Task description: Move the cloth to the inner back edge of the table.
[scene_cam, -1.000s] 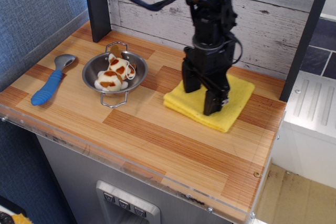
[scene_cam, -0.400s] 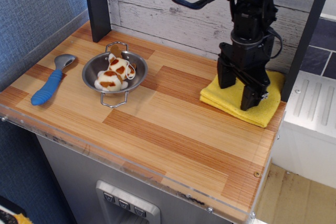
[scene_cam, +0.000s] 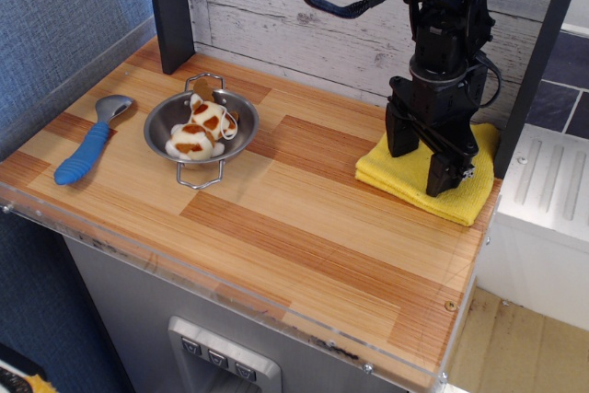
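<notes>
The bright yellow cloth point(scene_cam: 412, 179) lies flat at the back right corner of the wooden table point(scene_cam: 276, 227), close to the white plank wall and the table's right edge. My black gripper point(scene_cam: 421, 165) stands over the cloth's middle with its two fingers spread apart, their tips at or just above the cloth. The fingers hide part of the cloth. Nothing is held between them.
A steel bowl point(scene_cam: 201, 128) with a white and brown toy stands at the back left. A blue-handled spoon point(scene_cam: 87, 143) lies near the left edge. A black post point(scene_cam: 171, 8) stands at the back left corner, another point(scene_cam: 538, 62) at the right.
The gripper and the cloth have moved a little further right, to the back right corner. In the last half second the gripper has slid slightly right.
</notes>
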Controlling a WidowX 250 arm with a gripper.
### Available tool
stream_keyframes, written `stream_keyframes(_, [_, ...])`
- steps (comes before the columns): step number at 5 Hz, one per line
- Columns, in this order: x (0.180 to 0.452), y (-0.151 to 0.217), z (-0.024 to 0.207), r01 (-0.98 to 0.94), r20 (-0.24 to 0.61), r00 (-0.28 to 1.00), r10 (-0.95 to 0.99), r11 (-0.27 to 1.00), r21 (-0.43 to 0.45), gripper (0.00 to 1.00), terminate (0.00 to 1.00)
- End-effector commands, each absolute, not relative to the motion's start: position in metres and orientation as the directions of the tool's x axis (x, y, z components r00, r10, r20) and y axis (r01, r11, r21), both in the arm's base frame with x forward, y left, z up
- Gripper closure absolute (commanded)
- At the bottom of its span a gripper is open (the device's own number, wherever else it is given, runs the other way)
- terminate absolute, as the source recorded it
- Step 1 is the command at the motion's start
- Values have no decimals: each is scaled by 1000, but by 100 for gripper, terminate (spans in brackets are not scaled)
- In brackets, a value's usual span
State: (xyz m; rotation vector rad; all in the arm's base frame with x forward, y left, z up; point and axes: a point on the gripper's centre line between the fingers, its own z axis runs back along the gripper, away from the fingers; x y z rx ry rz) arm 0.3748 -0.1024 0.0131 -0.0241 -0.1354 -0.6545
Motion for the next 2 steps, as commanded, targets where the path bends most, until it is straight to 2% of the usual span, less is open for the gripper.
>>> stream_keyframes(1, [384,-95,76,574,226,791,-568,818,46,0,0])
stream_keyframes(2, [387,-94,111,554,276,793,-544,831,46,0,0])
